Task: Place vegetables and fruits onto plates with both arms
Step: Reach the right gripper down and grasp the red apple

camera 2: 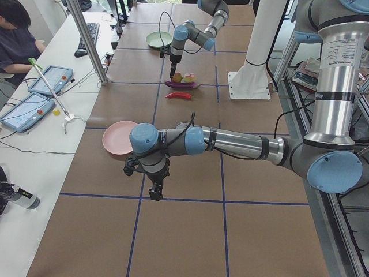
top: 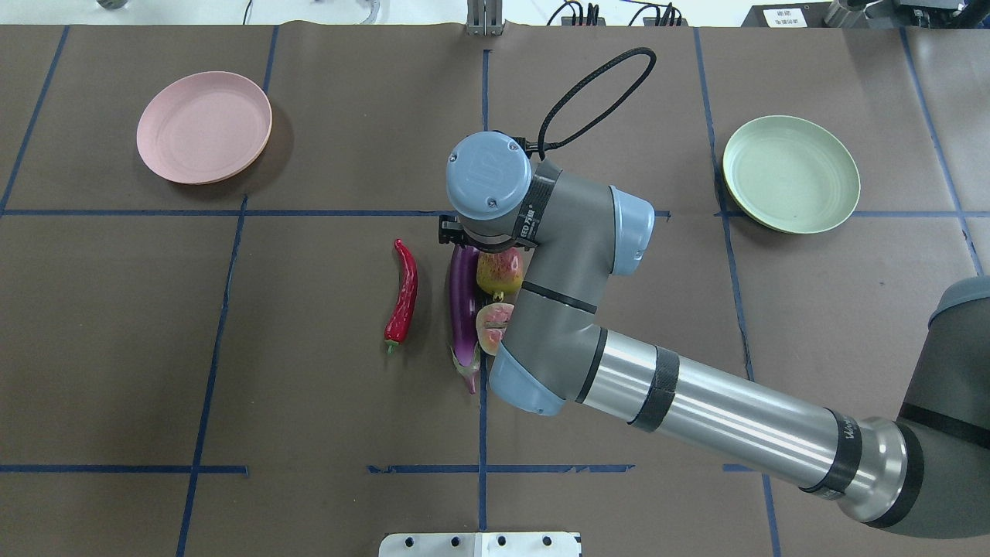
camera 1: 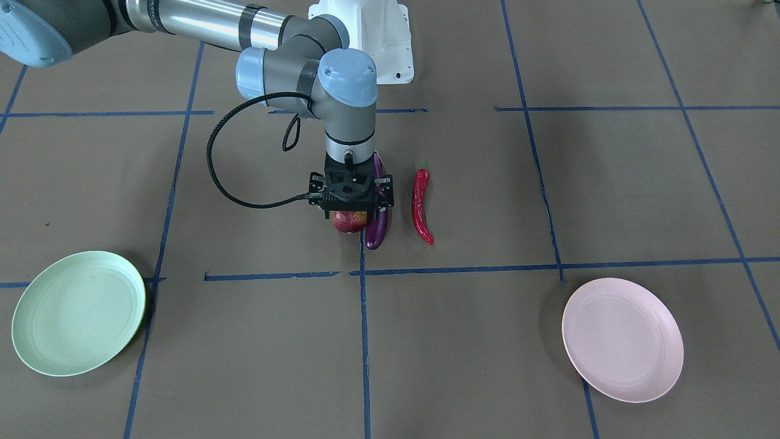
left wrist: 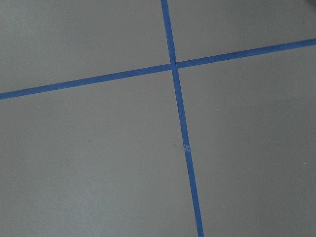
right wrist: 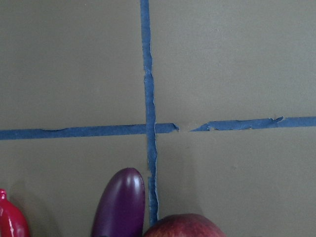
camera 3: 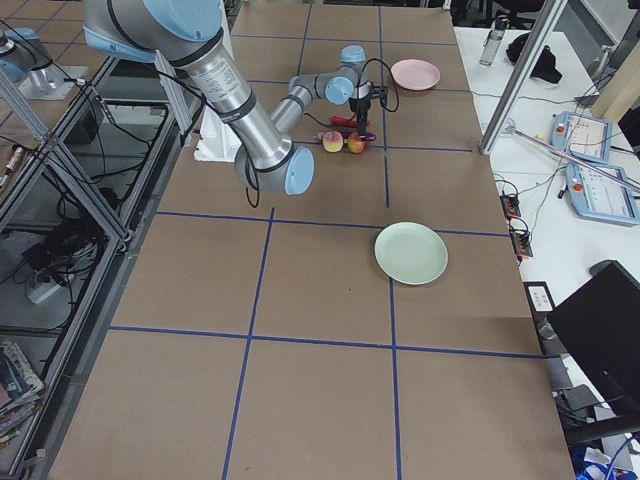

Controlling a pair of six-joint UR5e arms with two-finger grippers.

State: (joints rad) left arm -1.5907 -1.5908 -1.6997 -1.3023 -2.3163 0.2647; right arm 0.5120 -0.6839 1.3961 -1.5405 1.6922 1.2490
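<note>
Occlusions, overhead view, 12 o'clock = away from robot: custard apple (top: 493,323) is half under the right arm (top: 696,410) wrist and unseen from the front. Pomegranate (camera 1: 349,222) has its top masked by the right gripper (camera 1: 352,208) in the front view and is cut off at the lower edge of the right wrist view. Left gripper (camera 2: 155,195) shows only in the left side view; its jaws are apart. Left wrist view gives only table and crossed blue tape (left wrist: 180,113).

Eggplant (top: 462,298): long axis 12–6, pale cap at 6, rounded tip at 12. Chili (top: 404,292): same 12–6 axis, slight curve, stem at 6; lies at 9 o'clock of eggplant, apart from it. Pomegranate just beside eggplant at its 3 o'clock; custard apple at 6 o'clock of pomegranate. All four lie mid-table (top: 309,348). Pink plate (top: 203,128) at 10 o'clock of the group, green plate (top: 790,174) at 2 o'clock, both well apart.

Right arm enters from 4 o'clock, wrist vertical, gripper pointing down just above pomegranate; jaws look apart, not clamped. Left arm (camera 2: 242,143): forearm level and low, gripper pointing down near pink plate.
</note>
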